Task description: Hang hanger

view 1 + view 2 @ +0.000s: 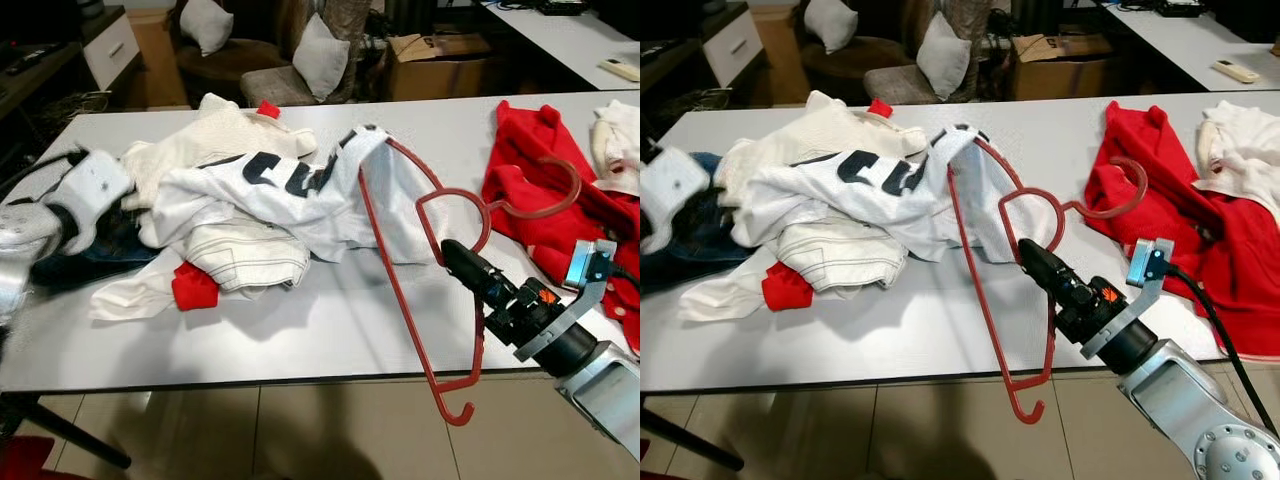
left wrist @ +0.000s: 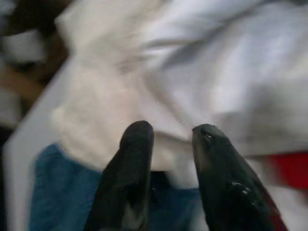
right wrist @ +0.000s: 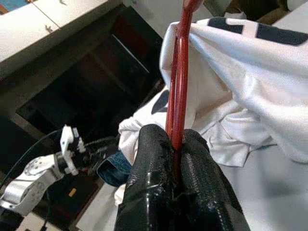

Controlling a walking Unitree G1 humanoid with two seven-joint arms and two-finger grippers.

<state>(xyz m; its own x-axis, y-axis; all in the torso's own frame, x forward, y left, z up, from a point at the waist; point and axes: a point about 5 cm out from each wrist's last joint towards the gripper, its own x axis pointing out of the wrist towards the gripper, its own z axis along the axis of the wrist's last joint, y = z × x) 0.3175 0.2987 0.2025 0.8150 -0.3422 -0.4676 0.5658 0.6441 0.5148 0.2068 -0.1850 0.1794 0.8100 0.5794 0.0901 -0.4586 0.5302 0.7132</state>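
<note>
left wrist view blurred, hanger (image 1: pixel 420 270) end under white shirt (image 1: pixel 290 195)

Right arm: silver forearm enters from the lower right, angled up and inward toward the red hanger (image 1: pixel 420 290). Black wrist section with a small orange mark; a metal camera bracket stands off its outer side. Right gripper (image 3: pixel 176 139): two black fingers pressed together on the hanger's thin bar, pinching it between the pads.

Left arm: comes in from the far left, pale wrist housing level with the hanger's upper end, well apart from the hanger. Left gripper (image 2: pixel 171 137): fingers slightly parted, nothing between them, tips close over white cloth.
</note>
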